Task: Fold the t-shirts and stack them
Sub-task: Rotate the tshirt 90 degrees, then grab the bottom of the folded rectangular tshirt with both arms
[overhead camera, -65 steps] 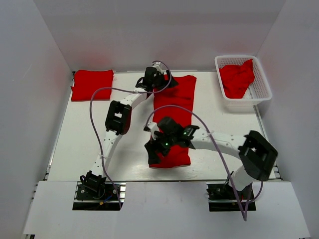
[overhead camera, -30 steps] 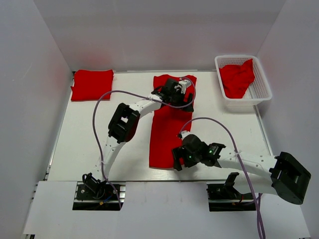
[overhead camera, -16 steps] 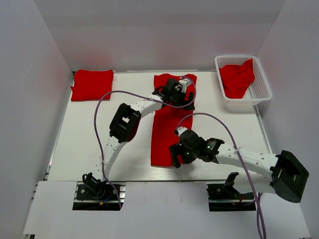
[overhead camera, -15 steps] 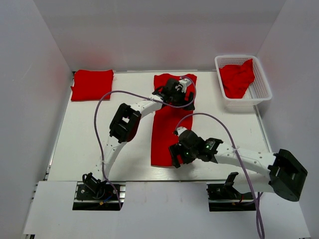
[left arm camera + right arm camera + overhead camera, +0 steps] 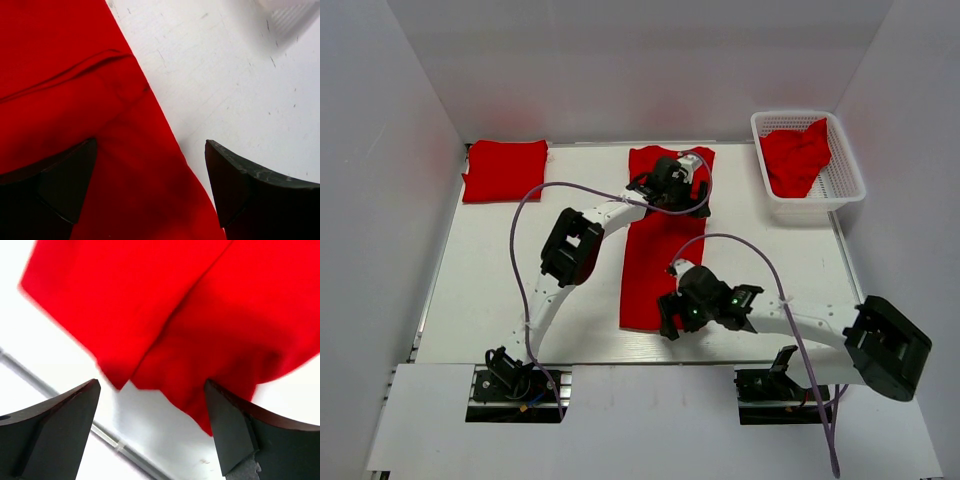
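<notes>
A long, narrow folded red t-shirt [image 5: 655, 260] lies down the middle of the table. My left gripper [image 5: 672, 186] hovers open over its far part; in the left wrist view the gripper [image 5: 150, 185] straddles the cloth's right edge [image 5: 90, 100], one finger over red, the other over bare table. My right gripper [image 5: 668, 320] stands open at the shirt's near right corner; the right wrist view shows the hem [image 5: 200, 315] reaching in between the fingers, not gripped. A folded t-shirt [image 5: 505, 170] rests at the back left. A crumpled one [image 5: 795, 155] fills the basket.
The white mesh basket [image 5: 845, 180] stands at the back right corner. White walls enclose the table on three sides. A metal rail [image 5: 125, 450] marks the table's near edge, right by the right gripper. Purple cables loop above both arms.
My right gripper has swung right to the shirt's near right corner. The left gripper has shifted right too. Both stay open.
</notes>
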Controlling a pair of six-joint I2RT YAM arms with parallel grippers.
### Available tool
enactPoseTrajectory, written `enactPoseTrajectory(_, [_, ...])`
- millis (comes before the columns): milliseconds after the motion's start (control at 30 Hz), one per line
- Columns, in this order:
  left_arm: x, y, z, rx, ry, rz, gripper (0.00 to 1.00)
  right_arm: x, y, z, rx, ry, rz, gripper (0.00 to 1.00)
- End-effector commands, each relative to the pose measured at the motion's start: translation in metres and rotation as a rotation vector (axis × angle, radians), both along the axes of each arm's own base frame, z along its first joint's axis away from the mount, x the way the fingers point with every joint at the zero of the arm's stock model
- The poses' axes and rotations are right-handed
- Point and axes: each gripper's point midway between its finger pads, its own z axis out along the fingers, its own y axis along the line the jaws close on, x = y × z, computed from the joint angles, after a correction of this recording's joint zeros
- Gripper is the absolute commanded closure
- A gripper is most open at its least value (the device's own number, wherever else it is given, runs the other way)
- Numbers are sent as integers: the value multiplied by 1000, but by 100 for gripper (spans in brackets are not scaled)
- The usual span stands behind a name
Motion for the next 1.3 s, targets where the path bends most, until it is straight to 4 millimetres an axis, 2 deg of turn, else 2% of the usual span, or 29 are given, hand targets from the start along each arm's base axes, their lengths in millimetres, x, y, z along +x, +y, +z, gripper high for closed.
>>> enactPoseTrajectory(0, [7, 41, -64, 144, 121, 135, 0, -63, -25, -26, -7, 257, 39, 10])
enactPoseTrajectory(67, [4, 47, -81, 178, 161, 163, 0, -77, -28, -25, 33, 301, 56, 10])
enactPoseTrajectory(200, [10, 54, -84, 194, 172, 244, 0, -91, -37, -30, 34, 346, 46, 10])
enactPoseTrajectory(267, [10, 54, -84, 194, 172, 244, 0, -92, -37, -28, 49, 349, 37, 10])
enactPoseTrajectory(333, [7, 52, -85, 186, 178, 232, 0, -87, -37, -24, 57, 314, 34, 10])
enactPoseTrajectory(367, [9, 52, -80, 184, 165, 227, 0, -81, -32, -14, 59, 296, 32, 10])
enactPoseTrajectory(433, [10, 47, -63, 160, 147, 205, 0, -63, -40, -3, -6, 211, -2, 10])
enactPoseTrajectory(500, [11, 44, -42, 149, 115, 167, 0, -36, -32, 26, -3, 99, -41, 10])
enactPoseTrajectory(533, [11, 38, -16, 118, 91, 139, 0, -31, -31, 34, -5, 74, -46, 10])
enactPoseTrajectory(567, [12, 35, 5, 99, 70, 121, 0, -21, -48, 34, -83, 28, -105, 10])
enactPoseTrajectory(600, [11, 37, 18, 107, 44, 103, 0, -9, -39, 59, -46, -17, -132, 10])
enactPoseTrajectory(633, [10, 36, 58, 72, -4, 88, 0, -5, -46, 64, -73, -40, -151, 10])
enactPoseTrajectory(667, [9, 37, 79, 62, -34, 81, 0, -2, -44, 71, -62, -55, -157, 10])
enactPoseTrajectory(700, [9, 39, 102, 52, -84, 66, 0, 4, -38, 87, -26, -81, -166, 10])
enactPoseTrajectory(767, [6, 44, 143, 30, -147, 66, 0, 8, -33, 101, 11, -111, -160, 10])
enactPoseTrajectory(800, [2, 50, 186, 3, -207, 76, 0, 12, -34, 105, 11, -130, -176, 10])
enactPoseTrajectory(867, [-6, 61, 221, 4, -258, 86, 0, 15, -36, 111, 21, -140, -209, 10])
enactPoseTrajectory(900, [-10, 67, 232, 8, -273, 90, 0, 20, -40, 113, 8, -164, -233, 10])
enactPoseTrajectory(933, [-19, 81, 253, 13, -297, 123, 0, 21, -42, 115, 6, -164, -259, 10])
enactPoseTrajectory(1000, [-34, 101, 252, 65, -267, 152, 0, 26, -54, 114, -21, -173, -357, 10])
enactPoseTrajectory(1033, [-46, 112, 229, 110, -202, 174, 0, 26, -58, 112, -29, -169, -385, 10])
enactPoseTrajectory(1067, [-64, 130, 237, 122, -178, 206, 0, 25, -62, 112, -19, -152, -438, 10])
enactPoseTrajectory(1100, [-75, 142, 227, 144, -134, 249, 0, 24, -68, 109, -36, -152, -465, 10])
enactPoseTrajectory(1133, [-97, 155, 189, 214, -43, 293, 0, 23, -76, 101, -60, -151, -484, 10])
enactPoseTrajectory(1167, [-108, 168, 180, 226, -23, 331, 0, 22, -79, 101, -37, -133, -539, 10])
enactPoseTrajectory(1200, [-137, 189, 161, 257, 15, 357, 0, 18, -85, 94, -61, -124, -558, 10])
enactPoseTrajectory(1267, [-163, 198, 148, 194, 59, 377, 0, 11, -91, 79, -82, -94, -569, 10])
